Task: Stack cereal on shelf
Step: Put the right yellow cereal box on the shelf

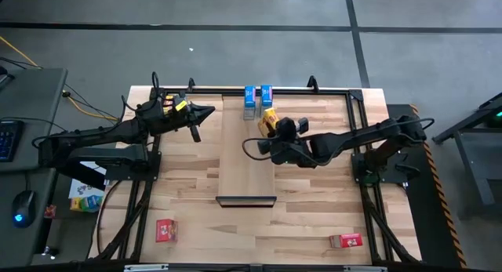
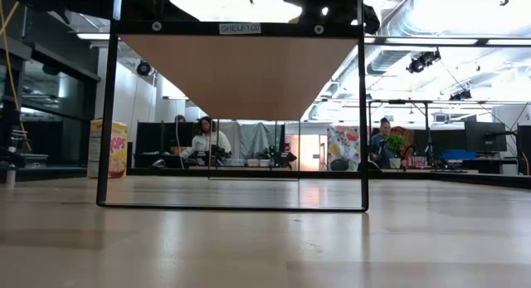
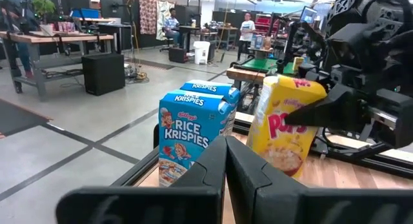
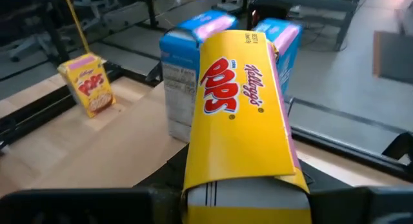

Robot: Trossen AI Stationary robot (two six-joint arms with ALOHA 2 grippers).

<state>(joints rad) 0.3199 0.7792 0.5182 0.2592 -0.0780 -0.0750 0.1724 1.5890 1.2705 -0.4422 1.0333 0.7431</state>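
Note:
The shelf [image 1: 246, 158] is a pale plank with a dark lip [image 1: 246, 200] at its near end, raised on a black frame [image 2: 362, 114]. Two blue boxes [image 1: 258, 96] stand side by side on its far end; they also show in the left wrist view [image 3: 187, 130]. My right gripper [image 1: 274, 125] is shut on a yellow box [image 1: 269, 119] just near of them. My left gripper [image 1: 205, 111] is shut and empty, left of the shelf's far end. A second yellow box [image 4: 90, 85] stands on the table at the far left. Two red boxes [image 1: 165, 230] [image 1: 345, 241] lie near the front edge. My right gripper pinches the yellow box between its two fingers; one finger [image 3: 322, 111] lies across the box's broad face [image 3: 284, 114]. The fingers come about level from the table's right. The box stands nearly upright, slightly tipped, over the shelf's far end. Whether its bottom [image 4: 245, 192] touches the plank, I cannot tell.
Black frame rails [image 1: 357, 131] run along the table's sides and far edge. Bare plank lies between the boxes and the dark lip. People sit at desks in the room beyond [image 2: 203, 143].

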